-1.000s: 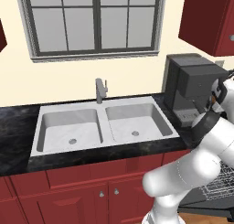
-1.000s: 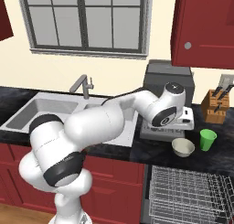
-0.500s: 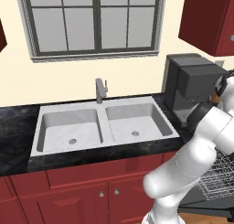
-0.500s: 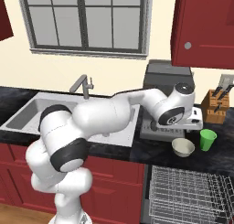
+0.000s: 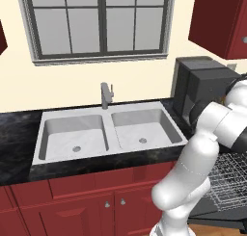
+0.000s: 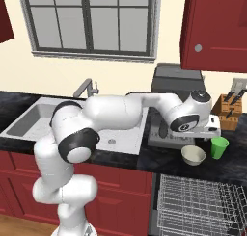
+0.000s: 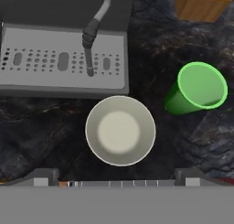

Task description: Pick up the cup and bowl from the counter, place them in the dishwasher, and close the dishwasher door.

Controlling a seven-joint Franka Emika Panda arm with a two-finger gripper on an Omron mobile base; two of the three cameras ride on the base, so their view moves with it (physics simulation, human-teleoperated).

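We read no brand, label or writing on any item below.

1. Counter (image 6: 226,165): black speckled stone over dark red cabinet fronts (image 5: 77,201). We list everything else as standing on it or set into it.
2. Double sink (image 5: 108,134): grey steel, two basins, set into the counter below the window (image 5: 101,23), with a grey faucet (image 5: 106,94) at its back edge.
3. Dishwasher (image 6: 198,208): below the counter at the right, standing open, its silver wire rack (image 6: 202,201) pulled out and bare.
4. Coffee machine (image 6: 176,85): dark grey, at the back of the counter right of the sink. In the hand view its perforated drip tray (image 7: 59,63) and steam wand (image 7: 91,35) lie just beyond the bowl.
5. Knife block (image 6: 229,110): wooden, behind the cup, near the wall.
6. Bowl (image 7: 120,130): pale, round, upright, on the counter just in front of the drip tray and above the dishwasher.
7. Cup (image 7: 197,89): green, upright, on the counter just beside the bowl on its right, apart from it.
8. Gripper (image 6: 202,134): we see it hanging over the bowl, above it and not touching. Its dark fingertips (image 7: 43,176) stand spread wide at the lower edge of the hand view, one to each side of the bowl, with nothing between them.
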